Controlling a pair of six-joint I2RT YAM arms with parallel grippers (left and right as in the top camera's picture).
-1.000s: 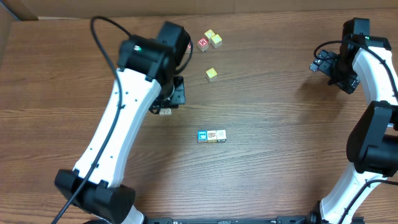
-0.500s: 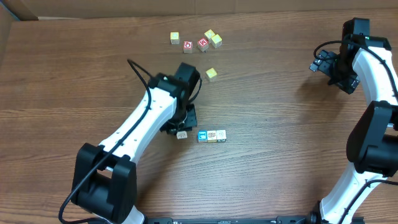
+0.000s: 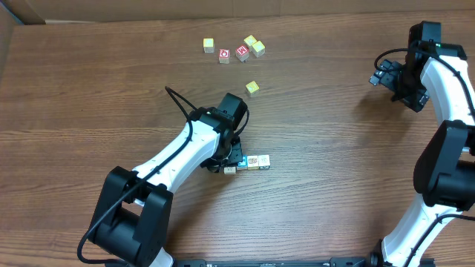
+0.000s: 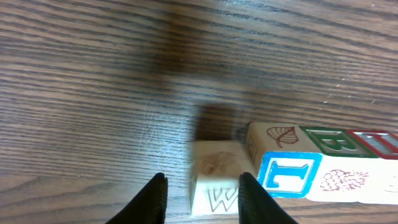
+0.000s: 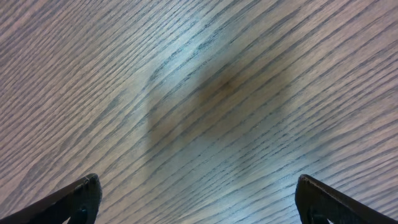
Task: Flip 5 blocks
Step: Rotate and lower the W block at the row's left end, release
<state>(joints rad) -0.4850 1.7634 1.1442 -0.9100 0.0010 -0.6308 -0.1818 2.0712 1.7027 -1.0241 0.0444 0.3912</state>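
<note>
Overhead: shows the left gripper [image 3: 231, 165] low near the middle of the brown wood-grain counter [image 3: 334, 185]. Places a pale wooden W-printed cube [image 3: 229, 170] at its tip, just beside the 9 o'clock end of a short row of printed wooden cubes [image 3: 253, 161]. Puts the right gripper [image 3: 383, 78] well apart at 2 o'clock.

Left wrist: shows fingers [image 4: 158, 193] released, straddling the W-printed cube, with a gap on its 9 o'clock side.

Right wrist: shows the gripper spread wide over bare wood.

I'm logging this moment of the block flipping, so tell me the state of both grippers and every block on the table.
Left gripper: slightly open, fingers straddling a block.
W block: flat on the table, beside the row's end.
Row of three blocks: side by side, untouched.
Right gripper: wide open, empty.
Yellow blocks: loose at the far side, untouched.
Red blocks: loose, untouched.
</note>
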